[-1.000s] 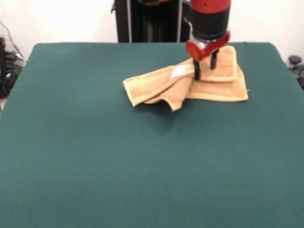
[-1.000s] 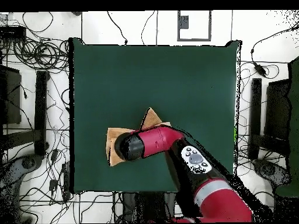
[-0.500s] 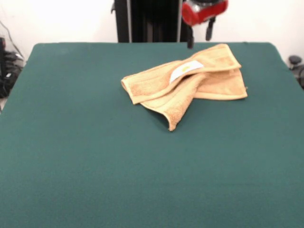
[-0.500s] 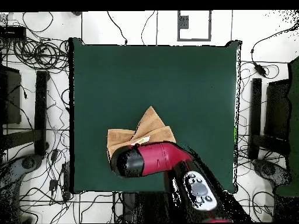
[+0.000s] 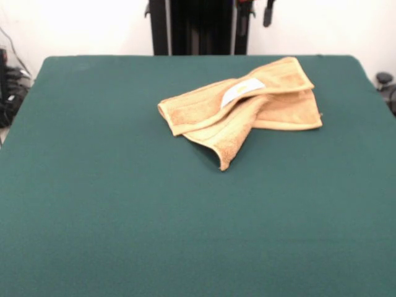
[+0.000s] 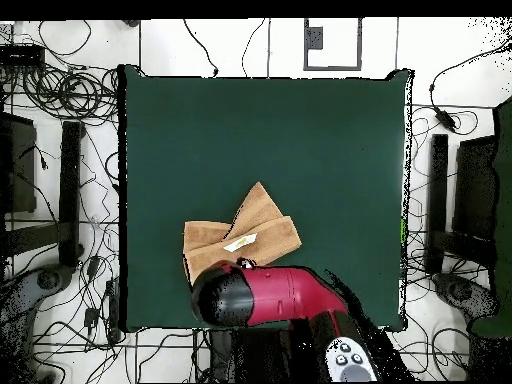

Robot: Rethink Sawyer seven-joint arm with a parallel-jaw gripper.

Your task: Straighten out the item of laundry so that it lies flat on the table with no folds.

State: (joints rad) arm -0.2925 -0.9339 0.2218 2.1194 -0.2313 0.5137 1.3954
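I see table (image 5: 124,216), dark green cloth top, filling most of front view. White wall behind table; cables (image 6: 60,90) strewn on pale floor around table in overhead view. Red arm (image 6: 265,296) over table edge nearest base. Towel (image 5: 241,108) lies crumpled on table, folded over itself, white label (image 5: 241,91) up. Gripper (image 5: 253,11) above towel, apart from it, two fingers spread, holding nothing.

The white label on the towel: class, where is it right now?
In the front view the white label lies on the upper fold of the crumpled towel, right of the table's centre, toward the far edge.
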